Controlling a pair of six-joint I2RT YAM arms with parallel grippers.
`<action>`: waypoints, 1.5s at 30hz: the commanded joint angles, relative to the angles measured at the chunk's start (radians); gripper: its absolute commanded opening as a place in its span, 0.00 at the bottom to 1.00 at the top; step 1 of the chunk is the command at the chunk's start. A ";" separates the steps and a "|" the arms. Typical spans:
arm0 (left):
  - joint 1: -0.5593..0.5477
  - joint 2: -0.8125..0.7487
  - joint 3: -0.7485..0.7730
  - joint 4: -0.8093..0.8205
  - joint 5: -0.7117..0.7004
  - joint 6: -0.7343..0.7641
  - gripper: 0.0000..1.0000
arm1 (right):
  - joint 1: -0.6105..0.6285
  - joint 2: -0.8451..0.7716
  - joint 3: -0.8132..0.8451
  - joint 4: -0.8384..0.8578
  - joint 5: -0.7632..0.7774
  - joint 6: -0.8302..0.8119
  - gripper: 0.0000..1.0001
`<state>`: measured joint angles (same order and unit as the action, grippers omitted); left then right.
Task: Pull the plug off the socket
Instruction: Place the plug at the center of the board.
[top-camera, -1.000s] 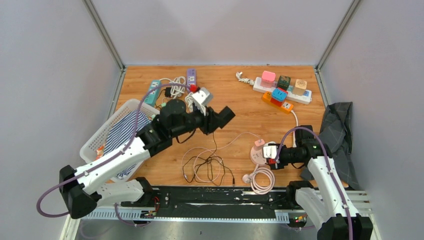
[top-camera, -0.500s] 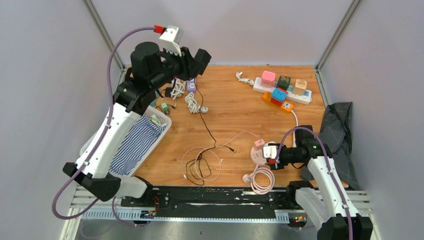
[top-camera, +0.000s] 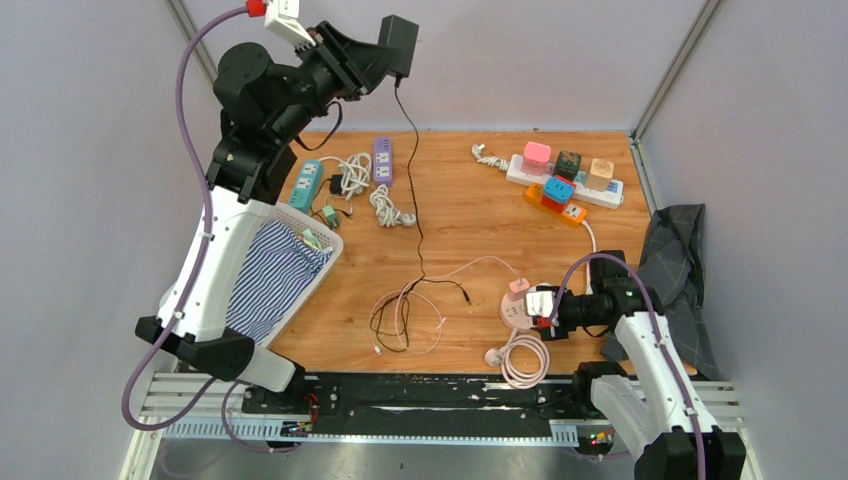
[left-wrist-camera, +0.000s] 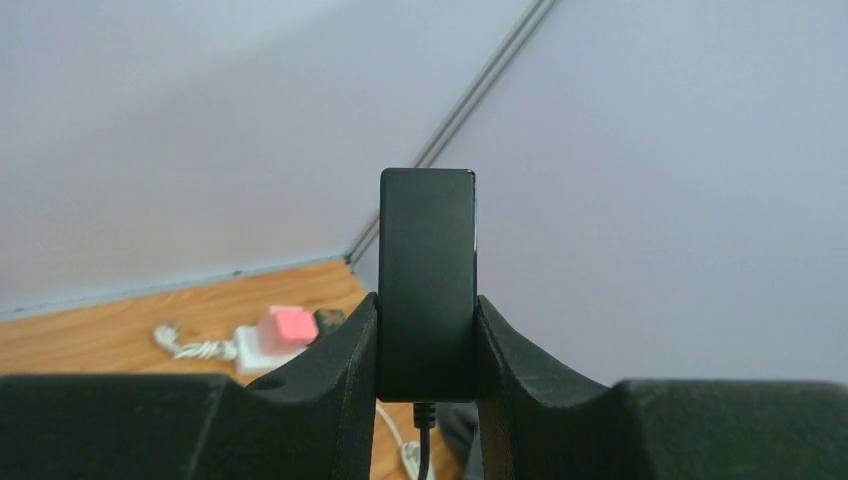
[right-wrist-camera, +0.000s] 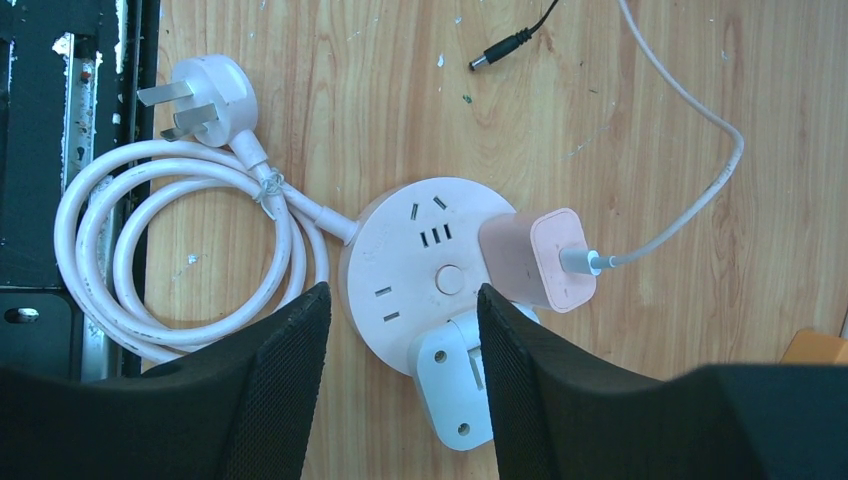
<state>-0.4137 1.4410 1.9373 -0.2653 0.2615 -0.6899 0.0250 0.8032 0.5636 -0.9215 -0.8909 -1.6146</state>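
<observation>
Fingers (left-wrist-camera: 345, 370) of my left pincer (left-wrist-camera: 427, 330) squeeze the black plug (left-wrist-camera: 427, 260), upper left overhead; my right pincer (right-wrist-camera: 402, 300) gapes wide, straddling the round socket (right-wrist-camera: 430, 250).

black rectangular power adapter (left-wrist-camera: 427, 270): lower sides covered by left gripper (left-wrist-camera: 427, 310) fingers (left-wrist-camera: 345, 365), prongs out of sight | orange block (right-wrist-camera: 820, 348): cut by right wrist view's edge | blue-striped cloth (top-camera: 272, 285) at desk's left edge: partly behind left arm (top-camera: 202, 270)
</observation>
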 joint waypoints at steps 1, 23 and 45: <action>0.010 0.004 0.090 0.116 0.064 -0.142 0.00 | -0.011 -0.009 0.005 -0.028 -0.021 0.017 0.60; 0.002 -0.190 -0.329 0.259 0.265 -0.179 0.00 | 0.223 0.270 0.399 -0.035 -0.359 0.236 0.86; -0.163 -0.186 -0.279 0.260 0.148 -0.196 0.00 | 0.621 0.635 0.303 0.845 -0.288 0.847 0.63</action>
<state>-0.5713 1.2694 1.6447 -0.0353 0.4171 -0.8837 0.6235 1.4075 0.9245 -0.2356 -1.1767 -0.9062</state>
